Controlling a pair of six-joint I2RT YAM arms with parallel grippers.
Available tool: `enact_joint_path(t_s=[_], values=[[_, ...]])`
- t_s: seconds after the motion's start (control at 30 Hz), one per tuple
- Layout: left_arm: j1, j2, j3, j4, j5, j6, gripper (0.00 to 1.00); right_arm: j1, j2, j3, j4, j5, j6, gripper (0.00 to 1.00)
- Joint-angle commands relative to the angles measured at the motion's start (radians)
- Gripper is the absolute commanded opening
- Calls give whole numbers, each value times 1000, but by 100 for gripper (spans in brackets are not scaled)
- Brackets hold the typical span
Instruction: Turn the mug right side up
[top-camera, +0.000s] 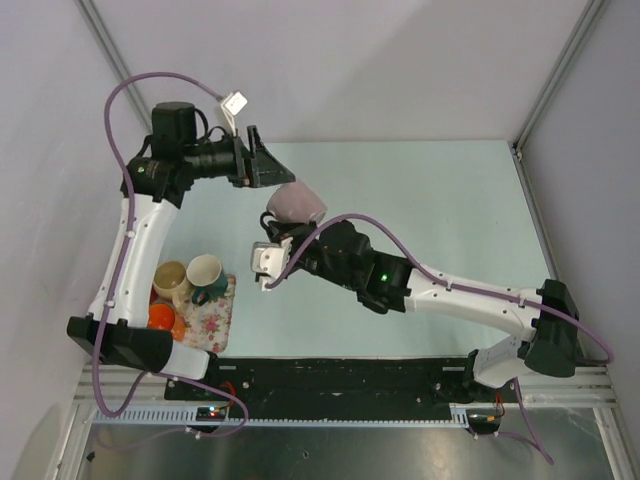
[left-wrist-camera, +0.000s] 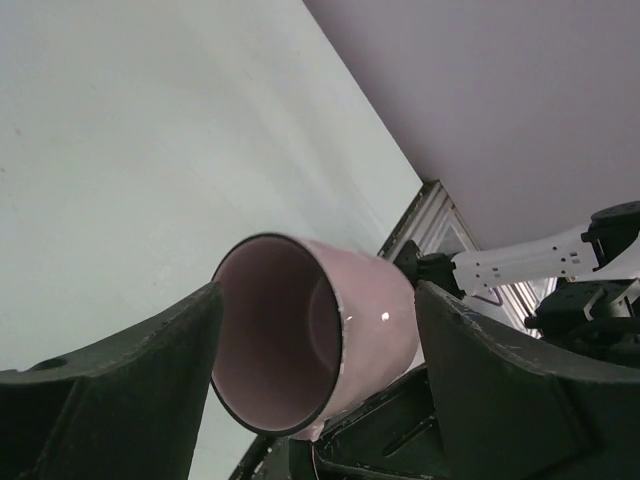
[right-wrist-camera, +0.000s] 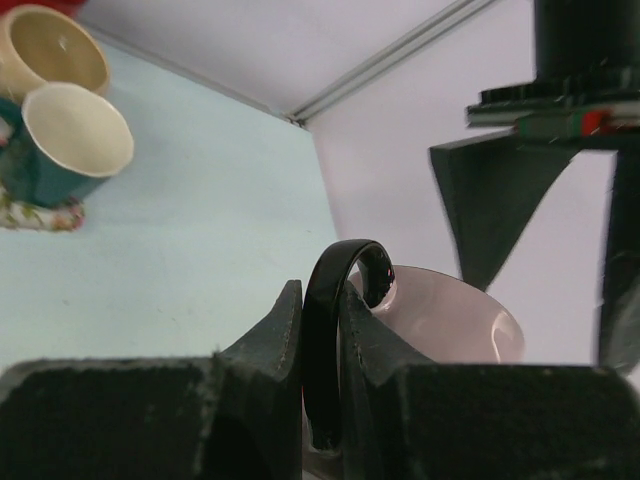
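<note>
The right gripper (right-wrist-camera: 320, 300) is closed, and its two fingers (right-wrist-camera: 255, 350) are clamped on the black loop handle (right-wrist-camera: 328, 330) of the pink mug (left-wrist-camera: 370, 320). The handle stands upright in the narrow slot between the fingers. The mug body lies directly beyond the fingertips, and its pale wall (right-wrist-camera: 450, 320) is visible past the handle. The mug lies on its side rather than upright. Its dark-rimmed mouth faces away from the right gripper and toward the left wrist camera. Just ahead of the mug is the left gripper (left-wrist-camera: 320, 300), with its jaws spread wide and one finger on each side of the mug. The left finger (left-wrist-camera: 150, 370) sits at the rim and the right finger (left-wrist-camera: 480, 370) runs alongside the wall, but contact on either side cannot be confirmed. From above, the mug (top-camera: 300, 203) sits between the two grippers, with the left gripper (top-camera: 275, 165) on its far side and the right gripper (top-camera: 278, 232) on its near side. The mug is lifted off the pale green table (top-camera: 430, 210). Well to the left of the right gripper, a floral mat (top-camera: 215, 312) carries three cups, all mouth up – a cream cup (top-camera: 170, 278), a teal cup (top-camera: 205, 272) with a cream interior, and an orange cup (top-camera: 162, 318).
</note>
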Motion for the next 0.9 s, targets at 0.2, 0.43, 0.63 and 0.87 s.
enact_joint_path(t_s=[0.2, 0.43, 0.63, 0.87], values=[[-63, -15, -91, -6, -16, 28, 71, 12, -5, 60, 94, 59, -239, 0], [-136, 0, -58, -6, 79, 61, 33, 15, 15, 61, 87, 54, -223, 0], [-142, -34, -168, -5, 143, 54, 2, 1, 18, 61, 97, 67, -225, 0], [-103, -58, -194, -30, 24, 124, 0, -2, 47, 62, 107, 105, -150, 0]])
